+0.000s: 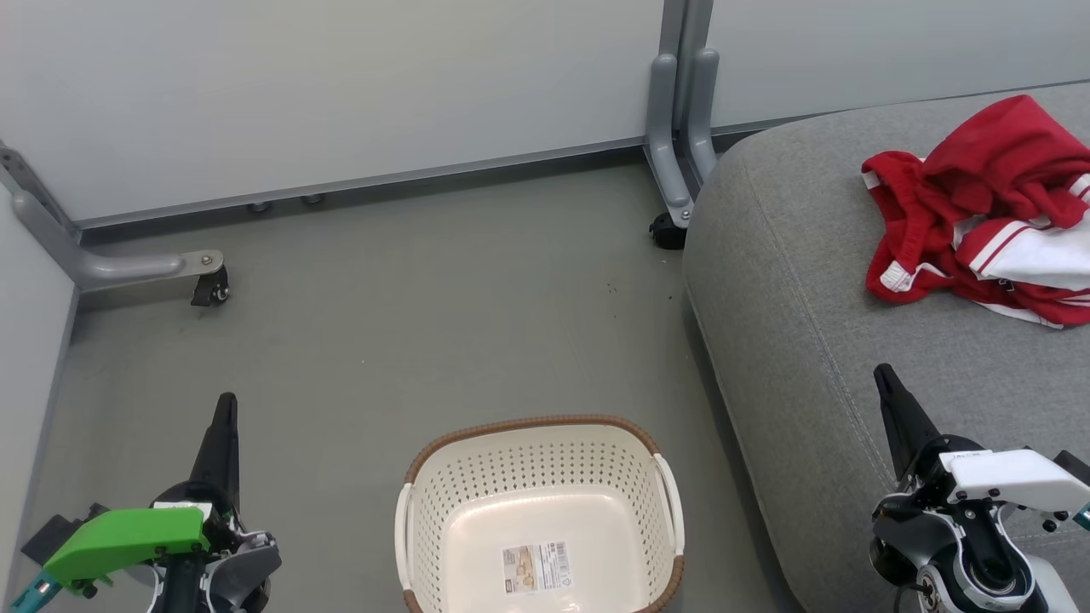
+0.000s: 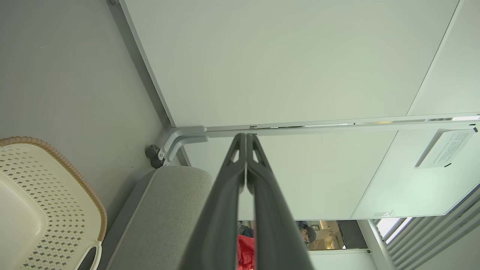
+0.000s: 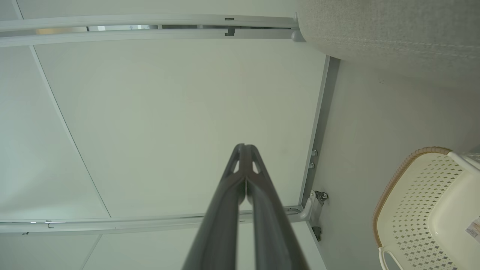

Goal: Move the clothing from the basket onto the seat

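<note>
Right gripper [image 1: 891,393]: fingers pressed together, nothing held, seen against the seat [image 1: 800,323]. Left gripper [image 1: 226,421]: likewise closed and empty, above the floor [image 1: 383,340] at eight o'clock. Clothing [image 1: 992,200]: red-and-white heap that lay on the seat, at one o'clock from the right gripper and well apart, long axis roughly nine-to-three; right arm was the nearer. Basket [image 1: 532,423]: stood at six o'clock between the grippers and contained only a barcode label [image 1: 536,569]. Transfer judged not yet done.
</note>
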You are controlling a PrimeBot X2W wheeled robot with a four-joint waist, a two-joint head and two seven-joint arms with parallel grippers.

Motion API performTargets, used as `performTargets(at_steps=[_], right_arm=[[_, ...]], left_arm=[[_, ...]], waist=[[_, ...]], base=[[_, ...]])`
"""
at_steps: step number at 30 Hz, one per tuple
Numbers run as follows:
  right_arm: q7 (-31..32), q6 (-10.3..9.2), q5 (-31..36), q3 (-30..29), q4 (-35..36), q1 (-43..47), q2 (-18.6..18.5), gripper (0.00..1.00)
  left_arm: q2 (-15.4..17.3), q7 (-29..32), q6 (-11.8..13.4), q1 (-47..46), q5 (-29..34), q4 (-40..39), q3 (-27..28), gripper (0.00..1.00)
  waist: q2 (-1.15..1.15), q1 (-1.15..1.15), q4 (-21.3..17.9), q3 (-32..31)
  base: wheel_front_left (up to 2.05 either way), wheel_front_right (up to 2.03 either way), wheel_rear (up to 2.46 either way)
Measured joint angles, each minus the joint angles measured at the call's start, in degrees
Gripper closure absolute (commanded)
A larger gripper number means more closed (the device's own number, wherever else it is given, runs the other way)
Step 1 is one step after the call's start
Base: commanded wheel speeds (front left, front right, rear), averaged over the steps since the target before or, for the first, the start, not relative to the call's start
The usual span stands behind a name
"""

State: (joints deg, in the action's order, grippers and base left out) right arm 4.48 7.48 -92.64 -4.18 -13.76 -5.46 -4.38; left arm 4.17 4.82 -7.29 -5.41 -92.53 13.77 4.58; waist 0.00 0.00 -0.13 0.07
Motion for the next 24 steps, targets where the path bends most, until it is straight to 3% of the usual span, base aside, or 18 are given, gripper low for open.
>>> performTargets(at_steps=[24], right_arm=[[0.74,0.0,-1.2,-0.78,-0.14,-0.43,0.31,1.0]], left_arm=[[-0.25,0.65,-0.02,-0.28,-1.14,0.25,0.64,1.0]], waist=[[0.0,0.0,0.13,0.11]], base=[[0.0,0.0,0.0]])
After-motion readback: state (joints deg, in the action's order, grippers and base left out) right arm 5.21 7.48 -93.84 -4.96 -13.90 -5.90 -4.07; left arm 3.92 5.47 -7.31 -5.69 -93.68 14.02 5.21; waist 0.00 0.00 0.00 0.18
